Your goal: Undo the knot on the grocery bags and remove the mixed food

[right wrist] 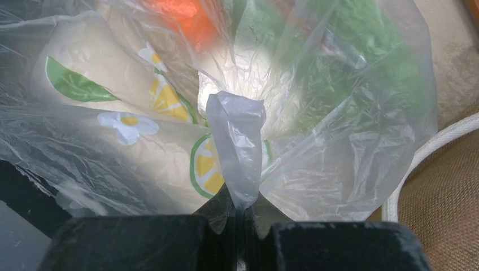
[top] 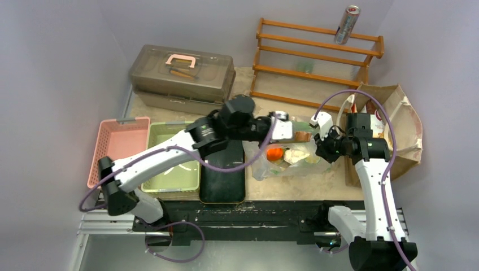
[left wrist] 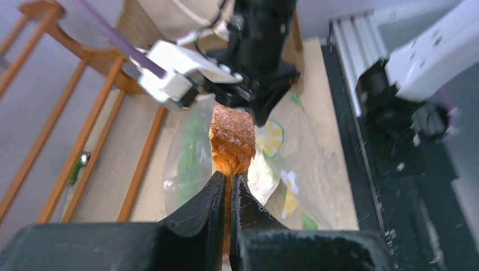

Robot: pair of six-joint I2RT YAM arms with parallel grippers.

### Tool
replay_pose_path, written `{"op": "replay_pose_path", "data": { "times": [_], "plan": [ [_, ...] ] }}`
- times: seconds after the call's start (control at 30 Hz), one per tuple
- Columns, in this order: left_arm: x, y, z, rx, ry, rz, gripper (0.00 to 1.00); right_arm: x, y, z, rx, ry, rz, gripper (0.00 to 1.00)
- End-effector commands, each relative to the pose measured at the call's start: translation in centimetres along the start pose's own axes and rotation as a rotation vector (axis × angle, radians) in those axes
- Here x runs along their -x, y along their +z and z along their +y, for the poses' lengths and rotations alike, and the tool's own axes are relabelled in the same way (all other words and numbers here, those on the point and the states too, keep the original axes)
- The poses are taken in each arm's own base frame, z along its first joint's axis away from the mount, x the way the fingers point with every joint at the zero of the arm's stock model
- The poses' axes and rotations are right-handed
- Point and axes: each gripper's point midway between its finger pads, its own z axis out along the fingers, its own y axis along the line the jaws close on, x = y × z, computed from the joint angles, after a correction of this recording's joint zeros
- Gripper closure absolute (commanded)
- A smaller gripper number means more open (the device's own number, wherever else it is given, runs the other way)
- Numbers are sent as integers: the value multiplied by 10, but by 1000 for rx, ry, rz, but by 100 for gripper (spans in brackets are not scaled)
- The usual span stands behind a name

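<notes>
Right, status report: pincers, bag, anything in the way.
Left pincer shut on toast. Right pincer shut on plastic bag, by a loose flap. Other food inside the bag. Pincers crowded close together.

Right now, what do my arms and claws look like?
The left arm and right arm have white shells with black joints; a purple cable runs along each. The left claw and right claw are black, with two tapered fingers.
</notes>
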Motion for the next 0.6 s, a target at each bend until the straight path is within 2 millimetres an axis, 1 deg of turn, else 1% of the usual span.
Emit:
{"op": "replay_pose_path", "data": {
  "times": [0.0,0.03,0.07,0.1,0.13,0.17,0.27,0.3,0.33,0.4,0.47,0.57],
  "plan": [
    [79,-73,13,51,-165,-213,100,16,-5,-7,-28,2,-50,100],
    [78,-89,20,86,-188,-204,100,16,-5,-7,-27,3,-52,100],
    [77,-103,20,99,-212,-195,100,17,-5,-7,-26,2,-54,100],
    [69,-116,23,116,-235,-169,100,18,-5,-7,-26,1,-57,100],
    [53,-130,29,152,-244,-118,100,18,-6,-7,-25,1,-58,100],
    [38,-142,31,179,-232,-67,100,19,-6,-7,-26,0,-61,100],
    [-23,-166,27,211,-131,75,100,19,-6,-7,-27,2,-59,100],
    [-49,-170,20,193,-61,124,100,19,-6,-7,-26,3,-59,100],
    [-63,-175,13,181,3,147,100,18,-5,-8,-26,4,-56,100],
    [-92,-175,2,150,87,188,100,18,-5,-8,-25,9,-54,100],
    [-118,-167,-6,110,123,227,100,19,-5,-9,-25,11,-55,100],
    [-153,-151,-4,86,104,282,100,21,-6,-10,-27,12,-54,100]
  ]
}}
